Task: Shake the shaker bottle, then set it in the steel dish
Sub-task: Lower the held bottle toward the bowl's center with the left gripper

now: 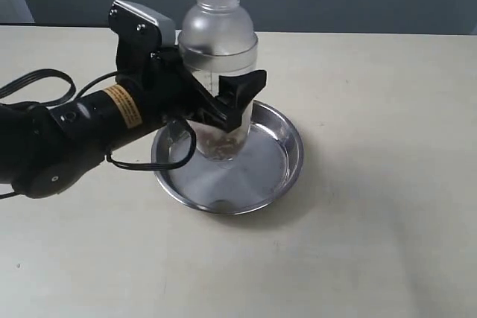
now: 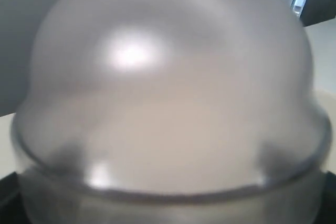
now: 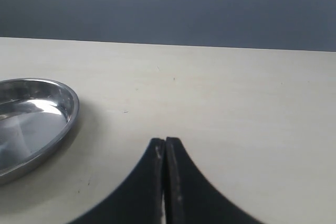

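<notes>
The shaker bottle (image 1: 218, 35) is upright, clear with a frosted dome, a small round cap and brown granules at its bottom. Its base overlaps the inside of the steel dish (image 1: 287, 165) in the picture; I cannot tell whether it rests on the flat bottom or is held above it. My left gripper (image 1: 235, 93) is shut on the bottle's body, with one black finger across its front and the other hidden behind it. In the left wrist view the blurred dome of the shaker bottle (image 2: 168, 87) fills the frame. My right gripper (image 3: 165, 141) is shut on nothing, over bare table to the right of the steel dish (image 3: 67, 103).
The beige table (image 1: 373, 243) spreads around the dish. Black cables (image 1: 37, 81) loop behind the left arm at the far left. A dark wall runs along the table's back edge.
</notes>
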You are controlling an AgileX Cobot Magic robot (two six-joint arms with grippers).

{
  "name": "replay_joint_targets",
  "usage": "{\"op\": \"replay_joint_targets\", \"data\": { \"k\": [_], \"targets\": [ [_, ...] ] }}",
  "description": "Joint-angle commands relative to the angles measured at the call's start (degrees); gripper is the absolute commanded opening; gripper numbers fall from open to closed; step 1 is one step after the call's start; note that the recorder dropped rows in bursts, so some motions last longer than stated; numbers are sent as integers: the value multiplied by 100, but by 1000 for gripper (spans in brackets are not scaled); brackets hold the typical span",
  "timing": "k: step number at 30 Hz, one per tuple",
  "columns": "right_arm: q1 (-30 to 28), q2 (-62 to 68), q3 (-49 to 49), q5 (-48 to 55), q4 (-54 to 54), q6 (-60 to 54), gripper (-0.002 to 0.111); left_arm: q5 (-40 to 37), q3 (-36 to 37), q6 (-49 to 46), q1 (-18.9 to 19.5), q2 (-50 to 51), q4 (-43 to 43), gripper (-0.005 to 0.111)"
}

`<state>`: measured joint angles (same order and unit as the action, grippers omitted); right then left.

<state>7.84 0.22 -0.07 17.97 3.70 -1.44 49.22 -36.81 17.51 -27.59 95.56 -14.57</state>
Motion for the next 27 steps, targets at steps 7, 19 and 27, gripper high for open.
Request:
{"op": "replay_joint_targets", "data": {
  "k": [7,19,27],
  "targets": [
    [21,-22,7,-48,-15,-5,-1,1854,-20,-43,4,1053,277,0],
    [21,-22,7,-48,-15,-5,-1,2074,-20,-474,4,1318,606,0],
    [21,-22,7,-48,-15,-5,-1,2074,-20,-486,4,1848,1381,0]
  ]
}}
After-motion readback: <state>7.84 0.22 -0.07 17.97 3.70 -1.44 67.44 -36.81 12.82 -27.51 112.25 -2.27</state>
